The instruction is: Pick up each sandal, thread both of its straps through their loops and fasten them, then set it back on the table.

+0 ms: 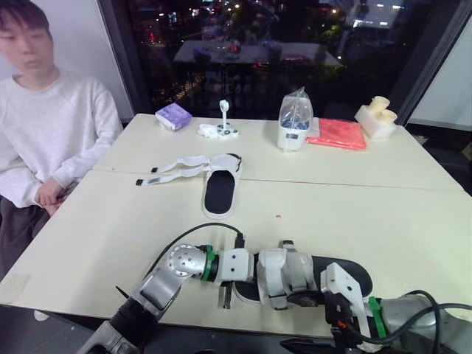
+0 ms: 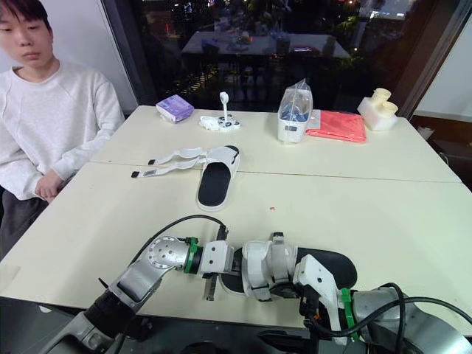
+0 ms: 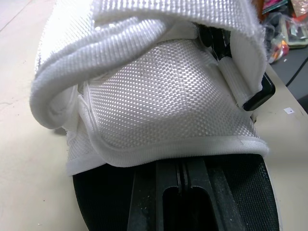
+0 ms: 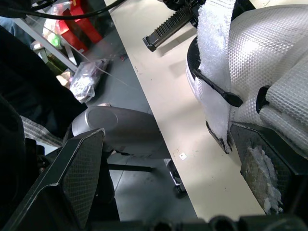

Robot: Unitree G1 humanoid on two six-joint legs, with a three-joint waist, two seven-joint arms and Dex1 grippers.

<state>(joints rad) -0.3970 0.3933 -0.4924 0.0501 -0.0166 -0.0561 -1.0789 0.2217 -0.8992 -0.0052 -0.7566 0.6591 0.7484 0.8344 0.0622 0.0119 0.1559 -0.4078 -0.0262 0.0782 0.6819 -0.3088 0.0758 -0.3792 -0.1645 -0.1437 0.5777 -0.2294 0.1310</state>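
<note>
Near sandal [image 1: 284, 276]: lies flat on the table [image 1: 383, 214], at its front edge, caught between the two pincers.

Left pincer [image 3: 180, 178]: fingers pressed together, resting on the black sole [image 3: 250, 202] just under the white mesh upper [image 3: 163, 96]. Nothing visibly gripped.

Right pincer [image 4: 168, 139]: fingers wide apart, close against the opposite side of the upper. Loose strap [image 4: 214, 62] hanging in the gap between them, past a black loop bar [image 4: 214, 86]. Fastened or not: cannot tell.

Far sandal [image 1: 220, 188]: well beyond both pincers, open straps [image 1: 173, 169] splayed toward the left pincer's side.

Handling, as judged:
- Whole sandal: probably light.
- Sole: likely flexible yet shape-holding.
- Upper: soft, apt to collapse under a squeeze.
- Strap: limp, with a fuzzy face liable to snag. Note the white fluff on the right pad [image 4: 260, 168].

Best holds: strap near its free tip for threading; sole edge at the heel for lifting and steadying, never the upper.

Risk of sliding on the smooth table during the pull unless pinned with the other pincer.
</note>
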